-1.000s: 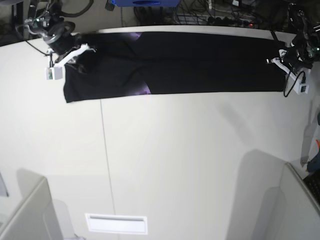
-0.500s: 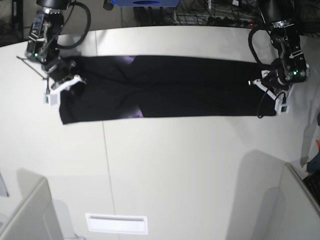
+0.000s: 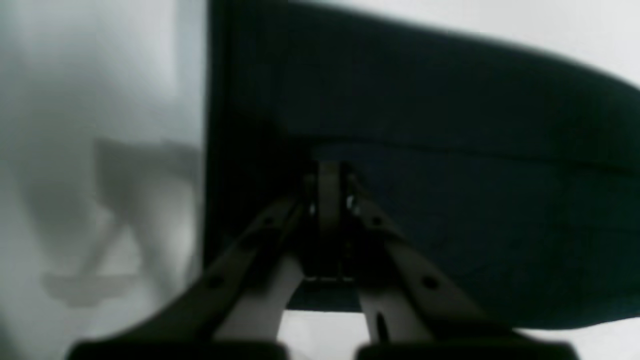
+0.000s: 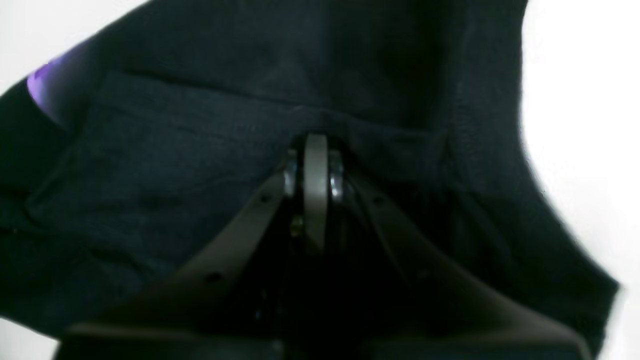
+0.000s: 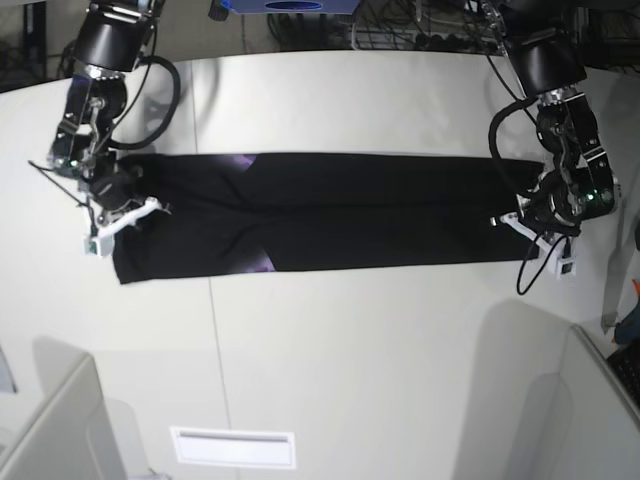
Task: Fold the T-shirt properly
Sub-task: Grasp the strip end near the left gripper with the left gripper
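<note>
The black T-shirt lies folded into a long flat band across the white table. Small purple bits of print show at its folds. My right gripper, at the base view's left, is shut on the band's left end. In the right wrist view the gripper pinches dark cloth, with a purple patch at the left. My left gripper, at the base view's right, is shut on the band's right end. In the left wrist view the gripper grips the black cloth near its edge.
A table seam runs from the shirt toward the near edge. A white label lies near the front. Grey partitions stand at the front left and front right. Cables and a blue object lie behind the table.
Both grippers have dragged the stretched shirt band from the table's far edge toward the front. The band stays straight and flat, both ends still held.
</note>
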